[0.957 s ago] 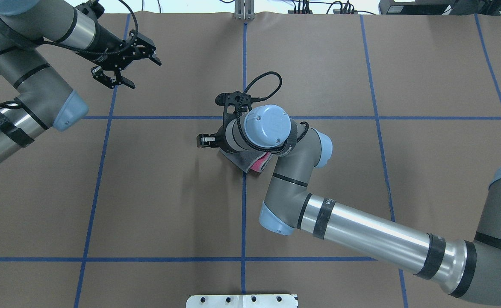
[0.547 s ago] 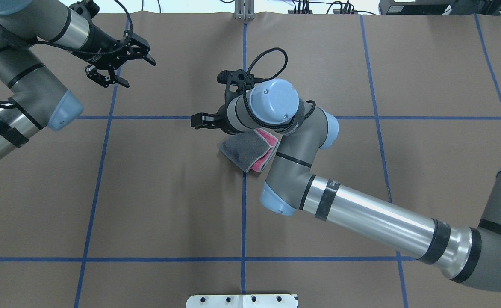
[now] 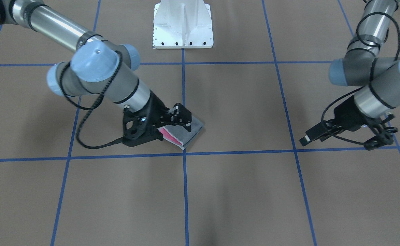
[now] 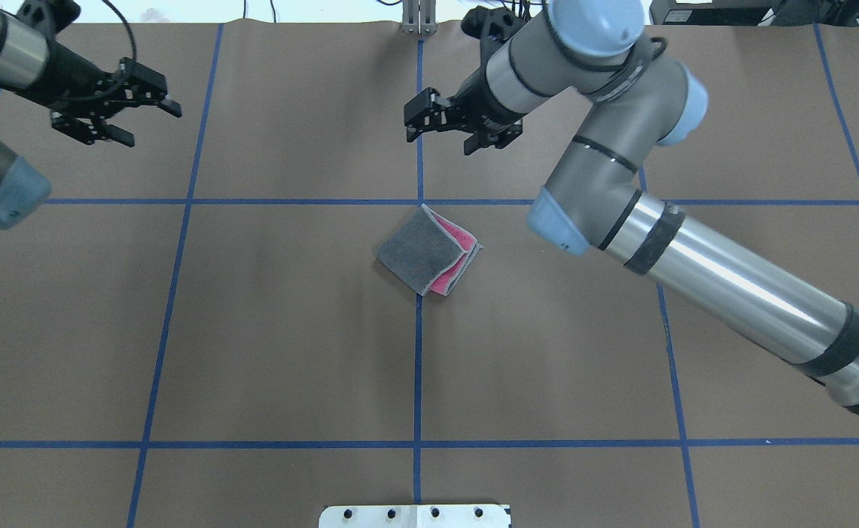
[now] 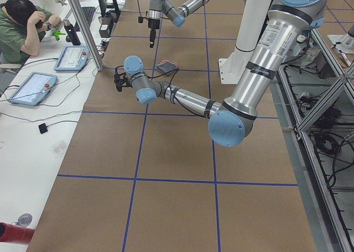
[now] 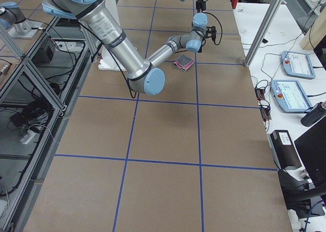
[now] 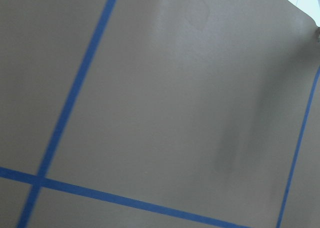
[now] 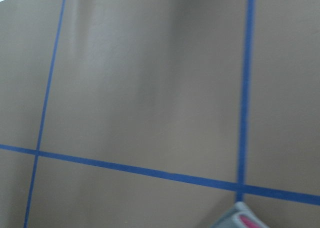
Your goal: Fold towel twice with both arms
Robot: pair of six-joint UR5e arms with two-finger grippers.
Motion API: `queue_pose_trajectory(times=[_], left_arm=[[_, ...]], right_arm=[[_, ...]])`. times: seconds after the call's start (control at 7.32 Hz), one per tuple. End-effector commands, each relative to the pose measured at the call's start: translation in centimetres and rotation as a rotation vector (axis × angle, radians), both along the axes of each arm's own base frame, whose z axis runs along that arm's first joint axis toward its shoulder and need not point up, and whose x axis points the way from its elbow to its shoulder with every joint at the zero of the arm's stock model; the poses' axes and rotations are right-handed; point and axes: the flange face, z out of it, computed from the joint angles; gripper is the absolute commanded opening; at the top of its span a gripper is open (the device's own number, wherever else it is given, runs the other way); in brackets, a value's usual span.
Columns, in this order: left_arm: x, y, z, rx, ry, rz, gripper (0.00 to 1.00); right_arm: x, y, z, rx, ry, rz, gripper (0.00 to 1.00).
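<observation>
The towel (image 4: pixel 422 249) lies folded on the brown table, dark grey face up, with pink showing at its open right edge. It touches no gripper in the overhead view. My right gripper (image 4: pixel 440 139) is open and empty, well beyond the towel toward the table's far edge. The front-facing view shows it (image 3: pixel 174 124) open and high above the table. My left gripper (image 4: pixel 147 123) is open and empty at the far left, on the right in the front-facing view (image 3: pixel 340 141). The right wrist view shows only a towel corner (image 8: pixel 240 215). The towel also shows in both side views (image 5: pixel 166 68) (image 6: pixel 183 63).
The white pedestal base (image 4: pixel 415 515) stands at the near edge. Blue tape lines (image 4: pixel 418 367) cross the brown table cover. A metal post (image 4: pixel 418 18) stands at the far edge. An operator (image 5: pixel 25 25) and tablets (image 5: pixel 30 89) are at a side bench.
My right gripper has lifted off the towel and moved toward the far edge, which uncovers the whole folded towel. My left gripper has moved farther left. The towel has stayed put.
</observation>
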Motion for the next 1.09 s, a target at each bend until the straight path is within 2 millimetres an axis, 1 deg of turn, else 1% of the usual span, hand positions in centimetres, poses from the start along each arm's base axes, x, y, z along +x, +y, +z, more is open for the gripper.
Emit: queue_pose_trajectory(times=[0.0,0.14,0.27,0.41,0.55,0.68,0.82,0.96], left_arm=[[-9.0,1.9,8.2,0.16,-0.094,0.045,1.0],[-12.4,2.7,11.7,0.232,-0.182,0.068,1.0],[-16.2,2.3,14.3,0.318,-0.325,0.103,1.0],[-20.3,1.9,16.3,0.36,-0.457,0.145,1.0],[-24.9,2.2,17.7,0.356,-0.515,0.189,1.0],[-27.3,2.4,18.2,0.355,-0.553,0.225,1.0],[-28.6,3.3,17.0,0.391,-0.555,0.217,1.0],[-28.7,5.3,15.4,0.43,-0.56,0.209,1.0]], right_arm=[[10.5,-4.3,7.7,0.012,0.097,-0.025,0.99],[14.7,-6.0,10.3,0.035,0.192,-0.04,0.99],[19.0,-6.5,14.3,0.052,0.304,-0.087,0.99],[24.0,-7.9,17.2,0.019,0.413,-0.118,0.99],[29.8,-8.5,20.8,0.074,0.534,-0.169,0.99],[34.1,-7.7,24.8,0.067,0.561,-0.211,0.99],[36.3,-6.0,27.7,0.025,0.568,-0.192,0.99],[36.4,-5.3,30.1,-0.007,0.604,-0.201,0.99]])
